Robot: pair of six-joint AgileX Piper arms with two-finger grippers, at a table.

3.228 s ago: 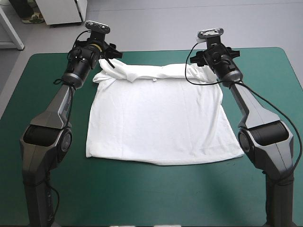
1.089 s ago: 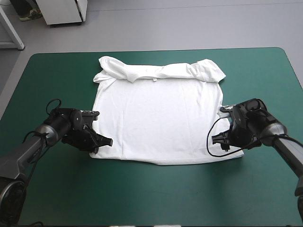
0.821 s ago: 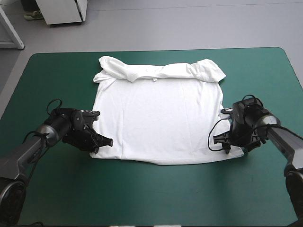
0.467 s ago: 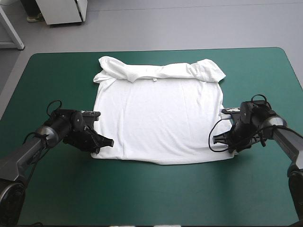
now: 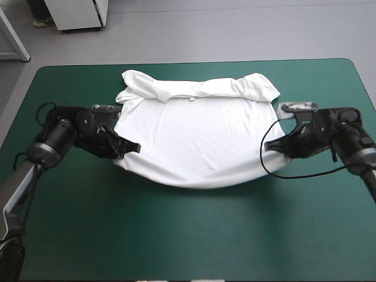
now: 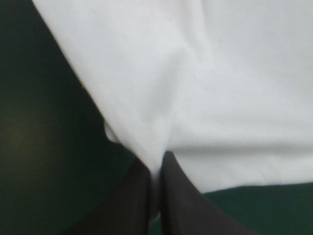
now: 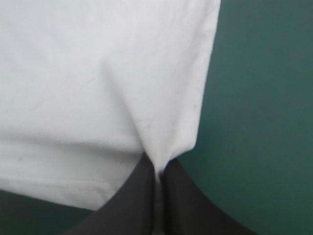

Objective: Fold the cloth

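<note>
pinching near hem corners of the white short-sleeved t-shirt (image 5: 197, 132), i held my black-fingered left gripper (image 5: 131, 147) and right gripper (image 5: 269, 147) nearly closed on it, to fold the hem forward.

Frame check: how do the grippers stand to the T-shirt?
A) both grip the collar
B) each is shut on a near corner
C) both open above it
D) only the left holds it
B: the left gripper and the right gripper each have their jaws all but shut, with a fold of the T-shirt pinched between them.
</note>
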